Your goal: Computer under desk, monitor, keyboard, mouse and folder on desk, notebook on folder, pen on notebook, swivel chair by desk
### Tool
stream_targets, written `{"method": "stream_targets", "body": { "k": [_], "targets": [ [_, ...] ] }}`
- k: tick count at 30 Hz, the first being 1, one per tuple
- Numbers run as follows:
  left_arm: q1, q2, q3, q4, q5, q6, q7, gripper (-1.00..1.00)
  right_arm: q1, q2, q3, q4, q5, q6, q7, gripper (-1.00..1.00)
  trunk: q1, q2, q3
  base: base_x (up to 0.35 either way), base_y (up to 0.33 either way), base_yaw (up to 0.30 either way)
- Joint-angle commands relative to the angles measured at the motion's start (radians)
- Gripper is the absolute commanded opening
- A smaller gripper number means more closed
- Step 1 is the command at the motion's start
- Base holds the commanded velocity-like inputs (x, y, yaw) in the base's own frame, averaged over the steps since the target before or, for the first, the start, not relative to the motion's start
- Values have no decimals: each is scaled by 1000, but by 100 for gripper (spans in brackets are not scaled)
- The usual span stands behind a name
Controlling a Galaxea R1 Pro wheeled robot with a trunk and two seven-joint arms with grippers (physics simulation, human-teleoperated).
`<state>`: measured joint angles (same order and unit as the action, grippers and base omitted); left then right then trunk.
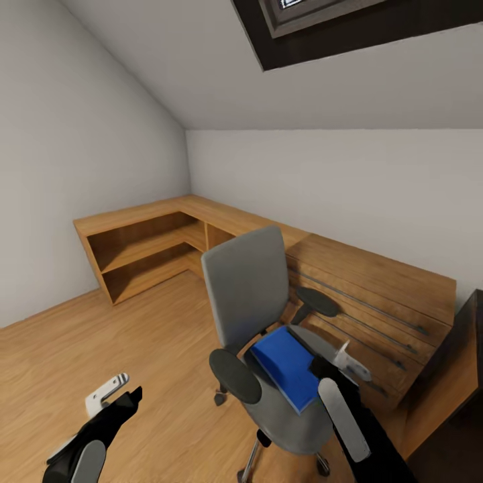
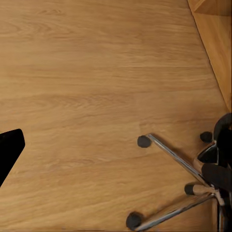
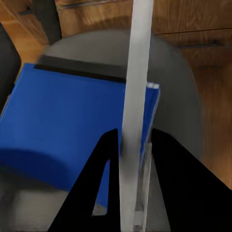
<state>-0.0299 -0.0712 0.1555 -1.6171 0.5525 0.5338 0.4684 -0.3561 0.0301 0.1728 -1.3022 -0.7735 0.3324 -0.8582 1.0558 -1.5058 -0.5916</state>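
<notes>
Head view: your swivel chair [image 1: 268, 335] sits just ahead of the right end effector [image 1: 333, 363], in front of the wooden drawers [image 1: 376, 302]. Blue folder [image 1: 287, 365] lies on its seat, right under that end effector. Right wrist view: fingers closed on a thin white sheet [image 3: 135, 111] above the folder [image 3: 72, 116]. Left end effector [image 1: 117, 402] hangs over the floor [image 1: 134, 335]; can't tell its opening.

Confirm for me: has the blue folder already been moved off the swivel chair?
No, the blue folder lies flat on the swivel chair seat, with the right end effector at its edge.
</notes>
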Motion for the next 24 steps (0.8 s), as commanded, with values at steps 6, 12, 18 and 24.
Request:
{"method": "stream_targets", "body": {
  "k": [6, 12, 18, 24],
  "targets": [
    [-1, 0, -51, -2, 9, 3, 8, 100, 93, -8, 1, -190, -8, 70, -8, -100, -23, 42, 18, -4, -1, 0],
    [-1, 1, -87, -3, 7, 2, 10, 100, 106, -9, 1, -253, -9, 86, -9, -100, -46, 84, 37, 0, 0, 0],
    [2, 15, -122, -3, 7, -2, 5, 100, 106, -8, 0, -266, -8, 140, -9, -100, -69, 126, 55, -1, 0, 0],
    [2, 19, -125, -3, 7, 4, 7, 100, 107, -9, 1, -267, -7, 145, -9, -100, -92, 168, 74, -114, 0, -93]
  ]
}}
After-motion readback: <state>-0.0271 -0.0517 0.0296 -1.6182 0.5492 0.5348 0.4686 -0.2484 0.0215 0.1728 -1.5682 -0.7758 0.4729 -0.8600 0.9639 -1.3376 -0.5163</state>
